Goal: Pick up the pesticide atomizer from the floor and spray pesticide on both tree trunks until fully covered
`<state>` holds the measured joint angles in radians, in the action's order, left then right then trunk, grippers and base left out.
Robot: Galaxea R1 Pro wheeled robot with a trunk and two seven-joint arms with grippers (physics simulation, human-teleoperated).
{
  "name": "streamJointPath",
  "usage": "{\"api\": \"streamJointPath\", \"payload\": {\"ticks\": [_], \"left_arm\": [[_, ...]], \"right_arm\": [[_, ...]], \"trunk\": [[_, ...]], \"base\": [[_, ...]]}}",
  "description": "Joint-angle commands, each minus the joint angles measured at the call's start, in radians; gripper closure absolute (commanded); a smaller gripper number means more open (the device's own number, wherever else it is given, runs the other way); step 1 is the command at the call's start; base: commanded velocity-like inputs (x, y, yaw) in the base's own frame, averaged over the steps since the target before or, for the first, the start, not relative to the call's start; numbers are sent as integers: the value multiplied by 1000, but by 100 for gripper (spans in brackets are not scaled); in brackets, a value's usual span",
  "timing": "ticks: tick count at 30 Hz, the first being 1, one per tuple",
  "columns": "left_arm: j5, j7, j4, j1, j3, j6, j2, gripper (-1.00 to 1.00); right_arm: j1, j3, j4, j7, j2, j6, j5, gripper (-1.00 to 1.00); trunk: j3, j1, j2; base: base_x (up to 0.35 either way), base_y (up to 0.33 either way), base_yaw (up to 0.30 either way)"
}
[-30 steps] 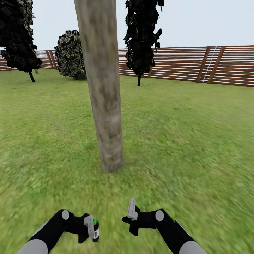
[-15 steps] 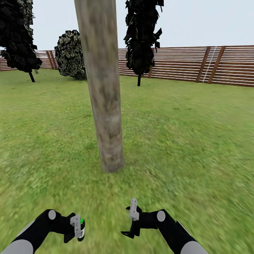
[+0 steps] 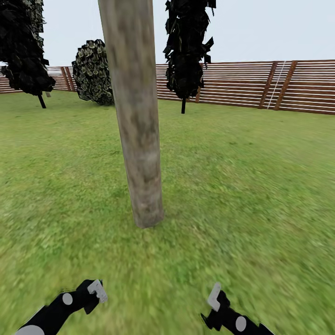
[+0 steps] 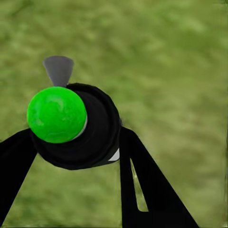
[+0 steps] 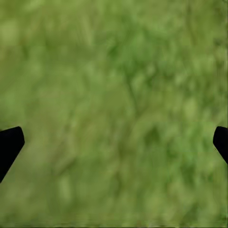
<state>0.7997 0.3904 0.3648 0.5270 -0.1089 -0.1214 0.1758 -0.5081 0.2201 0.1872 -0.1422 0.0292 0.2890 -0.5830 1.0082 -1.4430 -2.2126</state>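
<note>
A thick tree trunk (image 3: 139, 139) of mottled grey-brown bark rises from the grass floor (image 3: 242, 195) straight ahead, its base a short way beyond my hands. The pesticide atomizer (image 4: 90, 128) is a dark round body with a bright green cap and a grey nozzle. My left gripper (image 4: 76, 135) is shut on it, one black finger on each side. In the head view that left gripper (image 3: 97, 289) sits low at the left, and the atomizer is hidden behind it. My right gripper (image 3: 215, 298) hangs low at the right, and in the right wrist view it (image 5: 116, 140) stands open over bare grass.
A brown slatted fence (image 3: 260, 86) closes off the lawn at the back. Two dark narrow trees (image 3: 186, 51) (image 3: 23, 51) and a round bush (image 3: 93, 72) stand near it. Open grass lies on both sides of the trunk.
Both arms have dropped and spread apart toward the picture's lower corners. The left gripper carried the atomizer left and down, the right gripper went right and down. The view itself has not shifted.
</note>
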Motion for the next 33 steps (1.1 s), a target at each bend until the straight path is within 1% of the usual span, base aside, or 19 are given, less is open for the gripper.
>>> {"api": "streamJointPath", "payload": {"ticks": [1,2,3,4,6,7,9,11,12,13,14,15,16,20,25,27,28,30,33], "left_arm": [[-22,-17,-20,1,-24,-6,-6,100],[-38,-24,-28,1,-30,-6,-8,100],[-71,-35,-43,1,-38,-6,-13,100],[-101,-42,-57,1,-44,-5,-17,100],[-154,-52,-82,1,-53,-4,-22,100],[-179,-55,-93,1,-57,-1,-23,100],[-226,-58,-109,1,-62,21,-24,100],[-284,-60,-114,1,-65,77,-24,100],[-316,-59,-113,1,-65,117,-24,100],[-343,-59,-111,1,-64,152,-24,100],[-381,-59,-107,2,-63,208,-26,100],[-404,-59,-101,3,-61,251,-30,100],[-416,-59,-95,5,-61,282,-36,100],[-424,-59,-81,8,-60,322,-53,100],[-422,-58,-35,9,-52,354,-81,100],[-421,-58,-13,12,-50,408,-96,100],[-421,-58,-7,13,-49,427,-100,100],[-421,-58,29,15,-48,506,-115,100],[-422,-59,79,18,-49,567,-134,100]], "right_arm": [[0,1,-26,61,1,9,21,-100],[0,1,-37,89,0,12,35,-100],[1,1,-57,141,0,18,71,-100],[1,1,-69,185,0,22,117,-100],[3,1,-84,248,1,32,227,-100],[3,1,-87,268,2,42,290,-100],[3,1,-92,296,4,62,396,-100],[3,1,-95,316,15,83,489,-100],[4,2,-95,323,20,96,528,-100],[5,2,-95,327,24,108,556,-100],[6,2,-96,330,28,128,581,-100],[7,2,-96,332,32,143,594,-100],[8,2,-96,333,36,151,601,-100],[8,2,-97,334,39,157,606,-100],[14,2,-97,334,39,160,608,-100],[19,2,-97,334,39,164,609,-100],[20,2,-97,334,39,167,609,-100],[33,2,-96,335,39,205,610,-100],[43,2,-97,336,37,254,610,-100]], "trunk": [[1,0,0],[1,0,0],[1,0,0],[1,0,0],[1,0,0],[1,0,0],[1,0,0],[1,0,0],[1,0,0],[1,0,0],[1,0,0],[1,0,0],[1,0,0],[1,0,0],[1,0,0],[1,0,0],[1,0,0],[1,0,0],[1,0,0]], "base": [[0,0,0],[0,0,0],[0,0,0],[0,0,0],[0,0,0],[0,0,0],[0,0,0],[0,0,0],[0,0,0],[0,0,0],[0,0,0],[0,0,0],[0,0,0],[0,0,0],[0,0,0],[0,0,0],[0,0,0],[0,0,0],[0,0,0]]}}
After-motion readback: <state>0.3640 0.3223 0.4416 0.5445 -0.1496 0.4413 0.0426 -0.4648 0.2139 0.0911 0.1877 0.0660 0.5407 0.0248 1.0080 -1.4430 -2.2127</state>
